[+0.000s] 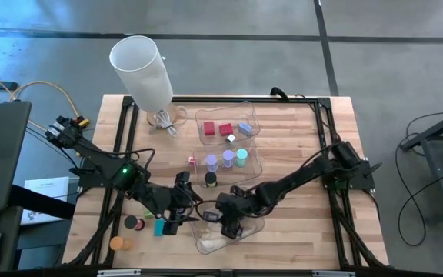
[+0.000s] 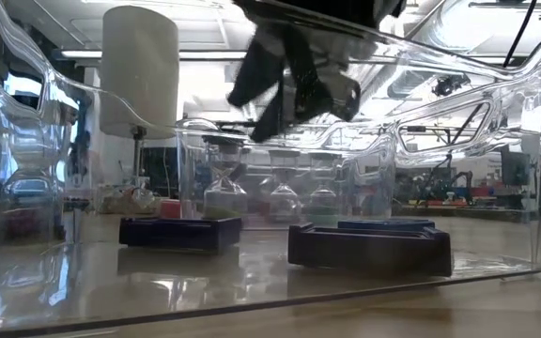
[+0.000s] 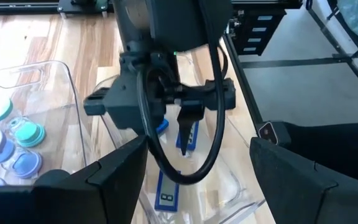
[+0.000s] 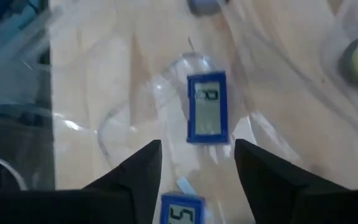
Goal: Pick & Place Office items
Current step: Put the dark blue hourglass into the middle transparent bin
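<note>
Two flat blue rectangles with grey windows point(image 4: 207, 107) point(image 4: 182, 211) lie flat on the floor of the clear tray point(image 1: 206, 245) near the table's front edge. The low view shows them as dark slabs point(image 2: 181, 232) point(image 2: 369, 246). My right gripper point(image 1: 229, 225) point(image 4: 194, 158) hangs open just above them, pointing steeply down, with one rectangle under the gap between its fingers. My left gripper point(image 1: 173, 218) point(image 3: 197, 186) waits open and empty just left of that tray, facing the right gripper point(image 3: 185, 118).
A black cylinder point(image 1: 133, 222), a teal piece point(image 1: 158, 227) and an orange cylinder point(image 1: 118, 243) sit on the table's near left. Two more clear trays hold red and blue blocks point(image 1: 226, 129) and lilac and teal cylinders point(image 1: 228, 158). A white cylinder point(image 1: 141, 71) stands far left.
</note>
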Tool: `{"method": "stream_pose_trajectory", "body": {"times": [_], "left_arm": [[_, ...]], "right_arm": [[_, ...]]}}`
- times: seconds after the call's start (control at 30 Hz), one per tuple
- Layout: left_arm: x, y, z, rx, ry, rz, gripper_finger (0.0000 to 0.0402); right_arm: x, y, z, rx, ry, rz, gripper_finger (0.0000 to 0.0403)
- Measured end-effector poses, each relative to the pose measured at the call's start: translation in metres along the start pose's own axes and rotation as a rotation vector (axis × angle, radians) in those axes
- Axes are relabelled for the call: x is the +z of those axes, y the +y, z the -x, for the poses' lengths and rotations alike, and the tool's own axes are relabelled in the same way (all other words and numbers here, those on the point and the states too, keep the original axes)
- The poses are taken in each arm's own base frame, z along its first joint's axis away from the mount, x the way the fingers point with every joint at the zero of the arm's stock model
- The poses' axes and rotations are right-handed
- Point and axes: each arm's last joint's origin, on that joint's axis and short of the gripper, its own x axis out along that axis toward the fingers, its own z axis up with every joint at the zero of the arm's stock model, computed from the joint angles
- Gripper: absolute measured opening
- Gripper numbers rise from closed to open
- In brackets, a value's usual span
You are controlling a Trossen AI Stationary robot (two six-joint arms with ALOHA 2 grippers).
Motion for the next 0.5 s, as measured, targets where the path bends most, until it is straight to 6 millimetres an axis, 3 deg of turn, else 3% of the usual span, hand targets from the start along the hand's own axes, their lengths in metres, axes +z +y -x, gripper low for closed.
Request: {"method": "stream_pose_trajectory", "body": {"times": [0.17,0.5], "left_arm": [[-0.001,0.000,0.000,0.004,0.015,-0.005,0.0277],[-0.007,0.003,0.002,0.023,0.069,-0.021,0.0277]], "right_arm": [[0.007,0.008,0.019,0.051,-0.049,0.003,0.0183],[0.011,0.031,0.090,0.153,-0.111,0.050,0.0152]]}}
